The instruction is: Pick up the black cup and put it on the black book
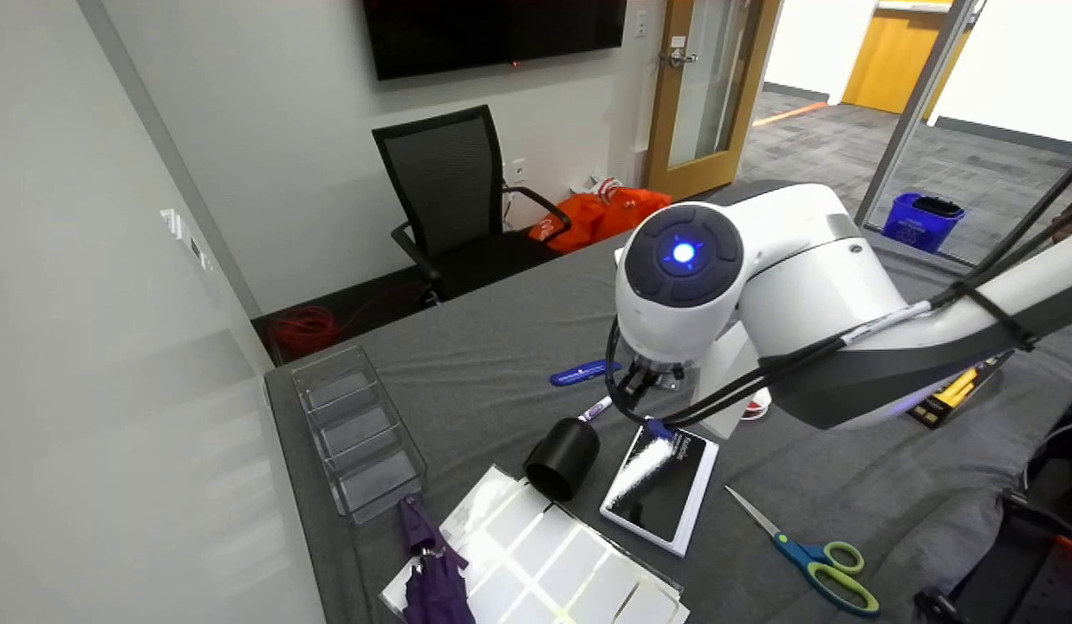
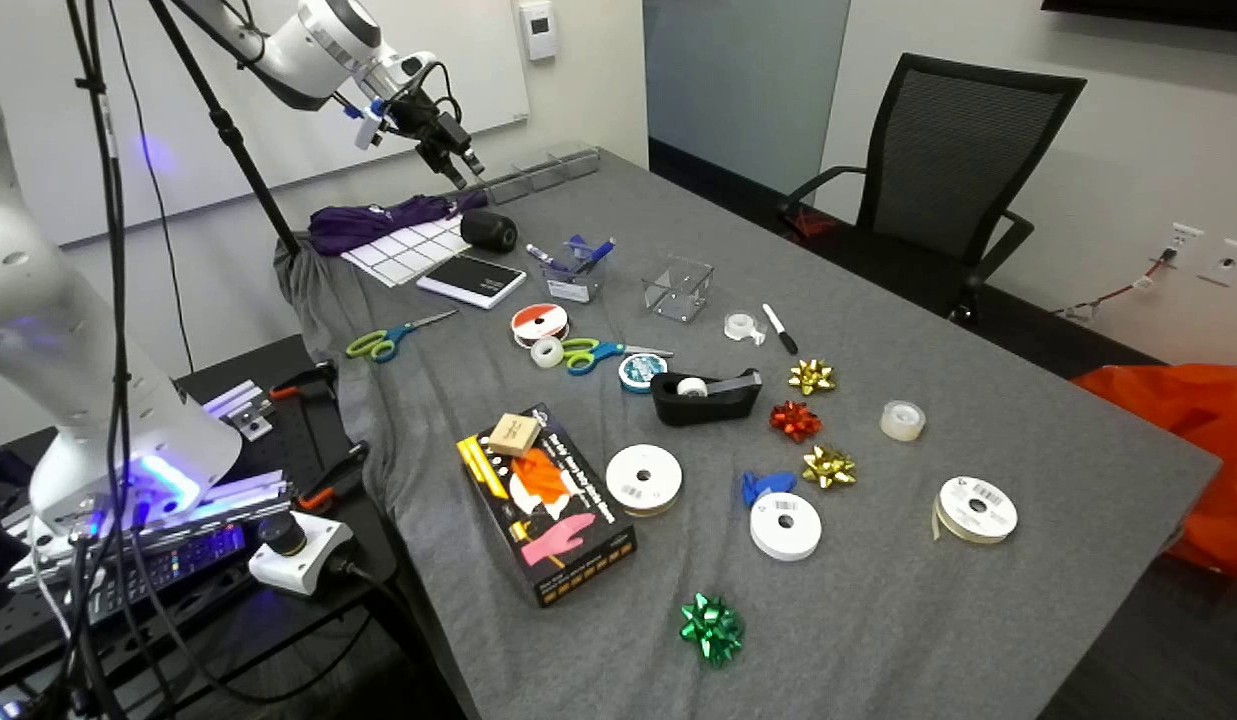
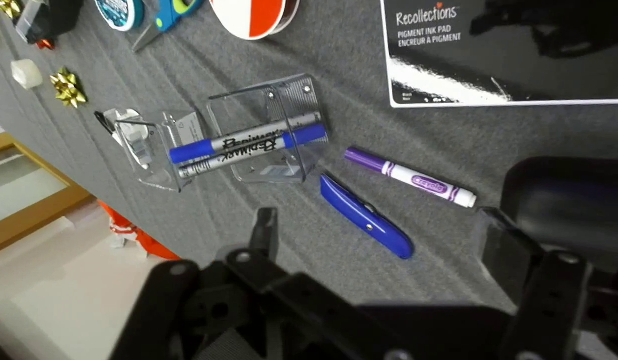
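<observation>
One black cup lies on its side on the grey-covered desk, its open mouth turned toward a white gridded sheet and overlapping that sheet's edge in an exterior view. Just beside the cup, flat on the desk, is the Recollections pigment ink pad that answers to the task's black book; its glossy black face has a pale border, and a narrow strip of desk separates it from the cup. The gripper hangs above the desk, its two fingers spread wide apart. In the wrist view, a purple Crayola marker and a blue utility knife lie near each other on the desk; the cup appears at the right margin, partly hidden by the gripper. Two silver-and-blue markers rest in a clear plastic holder. A purple umbrella lies along the gridded sheet, near a clear divided tray. Blue-and-green scissors lie beyond the ink pad, on the side away from the cup. In an exterior view, a black tape dispenser stands near a red gift bow.
</observation>
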`<state>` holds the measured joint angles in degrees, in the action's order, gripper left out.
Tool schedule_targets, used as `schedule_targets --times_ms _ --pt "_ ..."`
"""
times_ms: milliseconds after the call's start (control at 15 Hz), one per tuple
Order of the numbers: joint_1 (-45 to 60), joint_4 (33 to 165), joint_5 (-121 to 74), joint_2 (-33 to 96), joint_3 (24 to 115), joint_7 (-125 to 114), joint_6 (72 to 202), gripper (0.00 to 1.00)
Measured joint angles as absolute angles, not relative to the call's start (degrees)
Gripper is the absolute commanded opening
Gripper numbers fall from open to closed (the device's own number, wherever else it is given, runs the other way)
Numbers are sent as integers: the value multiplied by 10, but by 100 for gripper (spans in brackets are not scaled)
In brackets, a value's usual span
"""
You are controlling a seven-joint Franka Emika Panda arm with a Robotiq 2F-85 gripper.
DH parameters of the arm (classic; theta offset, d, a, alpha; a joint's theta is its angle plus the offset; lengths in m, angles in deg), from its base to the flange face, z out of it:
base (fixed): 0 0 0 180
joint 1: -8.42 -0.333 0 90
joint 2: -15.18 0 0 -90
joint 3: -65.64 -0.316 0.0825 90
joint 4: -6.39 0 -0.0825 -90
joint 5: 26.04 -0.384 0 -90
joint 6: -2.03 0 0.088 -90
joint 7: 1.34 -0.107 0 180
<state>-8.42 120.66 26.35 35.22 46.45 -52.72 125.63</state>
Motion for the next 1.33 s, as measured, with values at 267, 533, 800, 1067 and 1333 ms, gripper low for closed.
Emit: schedule_targets --times_ms 267,533,800,1067,1333 --pt "-112 1180 263 376 483 -511 1257 100" --pt "-113 1180 263 375 487 -511 1257 100" --pt "-127 1179 267 379 494 -511 1258 100" --pt "-159 1165 274 407 495 -510 1259 100" --pt "-185 1124 281 454 501 -510 1262 100"
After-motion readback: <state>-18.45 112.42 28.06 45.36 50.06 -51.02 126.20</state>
